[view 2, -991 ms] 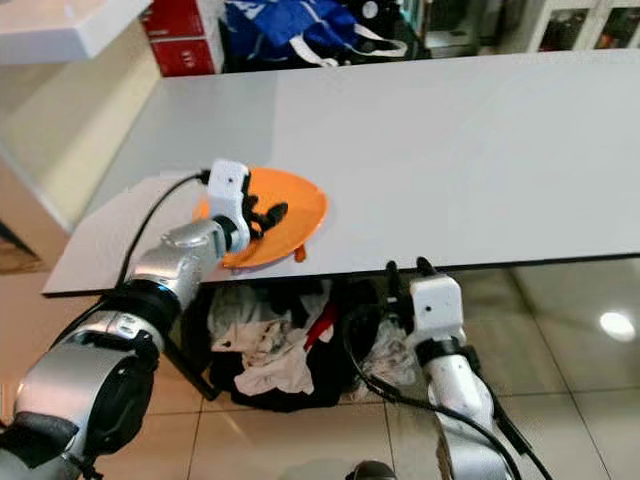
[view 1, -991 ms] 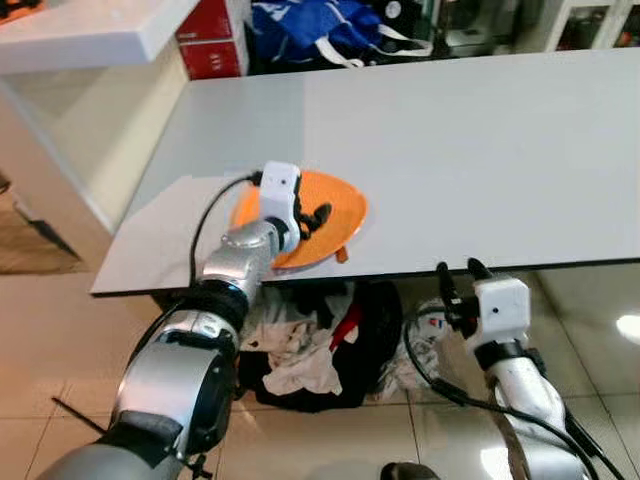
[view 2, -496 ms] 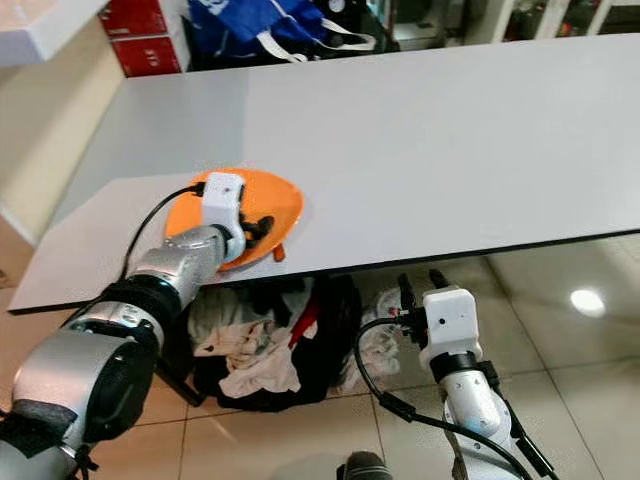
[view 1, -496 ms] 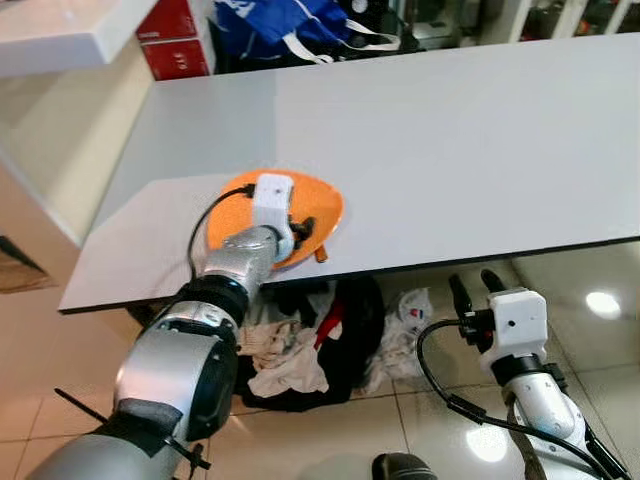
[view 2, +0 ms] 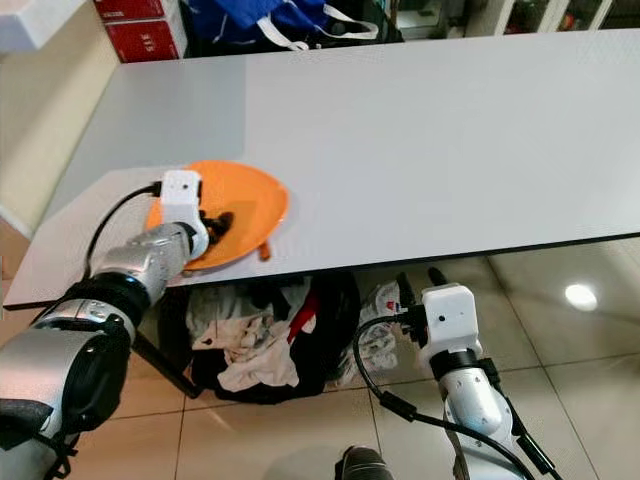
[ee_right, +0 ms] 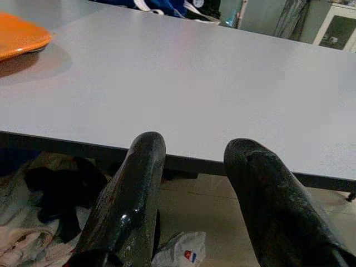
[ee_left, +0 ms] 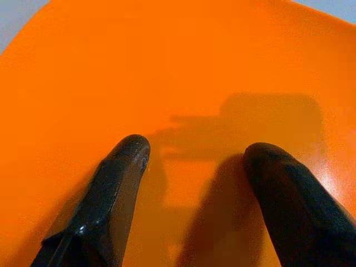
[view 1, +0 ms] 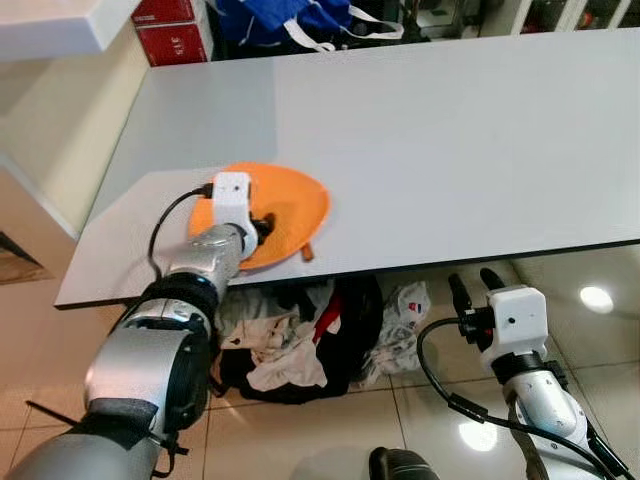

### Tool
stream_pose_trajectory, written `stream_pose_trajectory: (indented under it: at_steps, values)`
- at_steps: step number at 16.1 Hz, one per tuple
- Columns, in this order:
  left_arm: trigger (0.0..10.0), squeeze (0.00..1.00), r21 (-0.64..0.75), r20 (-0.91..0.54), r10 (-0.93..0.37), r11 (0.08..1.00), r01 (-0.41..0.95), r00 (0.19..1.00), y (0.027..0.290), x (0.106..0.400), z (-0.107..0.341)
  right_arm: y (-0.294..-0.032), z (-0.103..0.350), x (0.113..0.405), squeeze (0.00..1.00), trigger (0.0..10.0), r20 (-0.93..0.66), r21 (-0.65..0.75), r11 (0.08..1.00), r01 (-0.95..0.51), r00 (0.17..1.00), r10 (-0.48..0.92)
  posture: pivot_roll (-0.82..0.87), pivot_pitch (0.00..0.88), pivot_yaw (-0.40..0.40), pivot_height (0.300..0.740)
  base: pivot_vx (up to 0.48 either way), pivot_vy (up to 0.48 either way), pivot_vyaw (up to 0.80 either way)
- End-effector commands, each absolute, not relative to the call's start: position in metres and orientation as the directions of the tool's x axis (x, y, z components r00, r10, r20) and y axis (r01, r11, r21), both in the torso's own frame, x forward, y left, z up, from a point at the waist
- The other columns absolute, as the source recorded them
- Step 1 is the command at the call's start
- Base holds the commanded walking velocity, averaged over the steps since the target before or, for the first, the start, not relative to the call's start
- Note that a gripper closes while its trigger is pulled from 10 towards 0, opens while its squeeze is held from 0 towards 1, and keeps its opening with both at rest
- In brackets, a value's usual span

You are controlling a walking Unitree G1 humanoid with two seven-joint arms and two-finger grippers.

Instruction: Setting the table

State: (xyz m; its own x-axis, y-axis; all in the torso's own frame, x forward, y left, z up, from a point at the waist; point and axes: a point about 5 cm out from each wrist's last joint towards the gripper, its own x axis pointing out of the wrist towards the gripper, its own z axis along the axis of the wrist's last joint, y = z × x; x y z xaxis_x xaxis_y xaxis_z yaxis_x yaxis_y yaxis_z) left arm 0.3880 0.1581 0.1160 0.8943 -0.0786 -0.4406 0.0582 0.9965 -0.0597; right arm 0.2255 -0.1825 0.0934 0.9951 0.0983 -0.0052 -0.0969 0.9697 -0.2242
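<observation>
Now left gripper [ee_left: 192, 153] jaws still apart over orange plate [view 1: 290, 205]; right gripper [view 1: 473, 287] unchanged, spread below table [view 1: 450, 130].

Both arms are brushed silver metal in rounded segments joined by black rings. Each wrist carries a white, boxy module with rounded corners. The left gripper [view 1: 262, 222] and right gripper [view 1: 471, 288] each have two long, glossy black fingers with blunt tips. Black cables loop along both forearms.

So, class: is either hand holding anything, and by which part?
Nothing is held. The left hand is open over the orange plate; the right hand is open below the table edge.
</observation>
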Motion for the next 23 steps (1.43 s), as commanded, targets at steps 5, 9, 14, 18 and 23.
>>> stream_pose_trajectory:
  at_steps: [5,9,14,18,23]
  values:
    - [10.0,0.00,-0.027,-0.493,-0.011,1.000,-0.003,0.870,0.177,0.378,0.099,-0.181,0.093,0.227,0.00,10.0,-0.021,-0.224,0.968,-0.117,0.993,0.115,-0.32,0.060,0.069,0.740,0.000,0.000,0.00]
    - [10.0,0.00,-0.006,-0.409,-0.014,1.000,0.013,0.912,0.180,0.383,0.110,-0.181,0.092,0.227,0.00,10.0,-0.022,-0.230,0.966,-0.117,0.993,0.115,-0.32,0.060,0.070,0.740,0.000,0.000,0.00]
    - [10.0,0.00,0.037,-0.219,-0.077,0.996,0.087,0.973,0.164,0.395,0.141,-0.179,0.093,0.227,0.00,10.0,-0.019,-0.227,0.967,-0.118,0.993,0.117,-0.32,0.072,0.071,0.740,0.000,0.000,0.00]
    - [10.0,0.00,0.026,-0.108,-0.093,0.995,0.096,0.990,0.171,0.397,0.165,-0.175,0.092,0.232,0.00,10.0,-0.015,-0.216,0.969,-0.121,0.993,0.121,-0.28,0.077,0.072,0.740,0.000,0.000,0.00]
    - [10.0,0.00,0.044,-0.069,-0.106,0.993,0.109,0.992,0.181,0.379,0.153,-0.167,0.093,0.240,0.00,10.0,0.002,-0.203,0.970,-0.135,0.990,0.138,-0.26,0.061,0.076,0.740,0.000,0.000,0.00]
